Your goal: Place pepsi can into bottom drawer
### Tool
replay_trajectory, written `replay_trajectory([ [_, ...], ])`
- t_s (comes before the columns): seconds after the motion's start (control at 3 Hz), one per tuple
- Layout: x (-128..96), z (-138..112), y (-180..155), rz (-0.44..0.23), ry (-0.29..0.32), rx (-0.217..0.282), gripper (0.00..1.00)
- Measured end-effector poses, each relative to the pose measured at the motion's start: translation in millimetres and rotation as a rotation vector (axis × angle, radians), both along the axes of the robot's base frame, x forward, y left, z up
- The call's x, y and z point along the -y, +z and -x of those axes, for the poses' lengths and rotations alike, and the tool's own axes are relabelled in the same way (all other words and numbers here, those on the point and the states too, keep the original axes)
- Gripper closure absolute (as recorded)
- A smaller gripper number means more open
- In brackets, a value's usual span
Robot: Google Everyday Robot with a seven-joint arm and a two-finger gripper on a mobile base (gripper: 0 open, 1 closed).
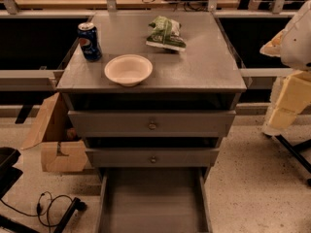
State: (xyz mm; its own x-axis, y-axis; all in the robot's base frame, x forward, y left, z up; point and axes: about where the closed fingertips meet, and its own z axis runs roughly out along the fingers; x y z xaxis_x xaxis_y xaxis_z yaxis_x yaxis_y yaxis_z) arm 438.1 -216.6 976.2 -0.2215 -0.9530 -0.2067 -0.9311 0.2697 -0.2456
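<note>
The pepsi can (89, 41) stands upright at the tabletop's (204, 62) left edge, behind the bowl (128, 70); probably light, stiff and slick, best grasped mid-body; the bottom drawer (153, 203) lies open; the gripper is in view at right, open.

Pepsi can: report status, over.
Gripper in view at right, open. Pepsi can upright on cabinet top, near its left edge. Bottom drawer open. Bowl and snack bag apart from the can.
</note>
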Motion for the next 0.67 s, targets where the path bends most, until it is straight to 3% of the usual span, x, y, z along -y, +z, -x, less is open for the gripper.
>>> replay_trajectory([
  [0.33, 0.0, 0.0, 0.0, 0.000, 0.000, 0.000, 0.00],
  [0.67, -15.7, -23.5, -3.1, -0.078, 0.036, 0.060, 0.00],
])
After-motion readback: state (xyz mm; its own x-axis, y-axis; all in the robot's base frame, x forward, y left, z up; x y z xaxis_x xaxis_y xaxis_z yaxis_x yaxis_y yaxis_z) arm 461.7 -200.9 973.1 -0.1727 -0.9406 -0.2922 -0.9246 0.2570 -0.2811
